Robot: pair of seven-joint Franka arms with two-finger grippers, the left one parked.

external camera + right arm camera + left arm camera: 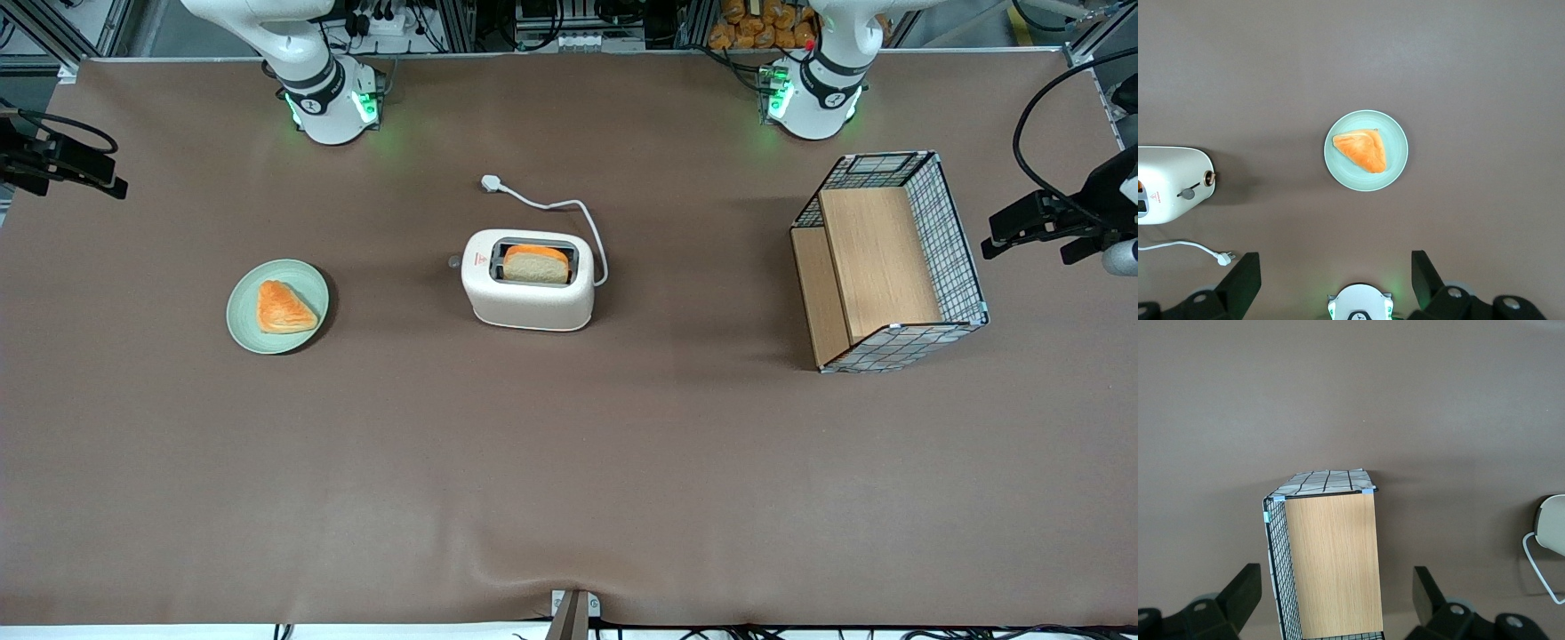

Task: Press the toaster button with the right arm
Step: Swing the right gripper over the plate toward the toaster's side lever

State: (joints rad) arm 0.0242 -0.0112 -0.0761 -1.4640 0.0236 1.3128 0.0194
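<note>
The cream-white toaster (529,293) stands mid-table with a slice of bread (536,264) in its slot. It also shows in the right wrist view (1168,183). Its small grey button (454,262) sticks out of the end that faces the working arm's end of the table, and also shows in the right wrist view (1187,193). My right gripper (67,164) hangs high at the working arm's end, far from the toaster. Its fingers (1245,280) are spread wide and hold nothing. The gripper (1335,280) looks down on a plate.
A pale green plate (240,307) (1398,133) with an orange pastry (283,308) lies between the gripper and the toaster. The toaster's white cord and plug (491,183) trail toward the arm bases. A wire-and-wood basket (889,262) stands toward the parked arm's end.
</note>
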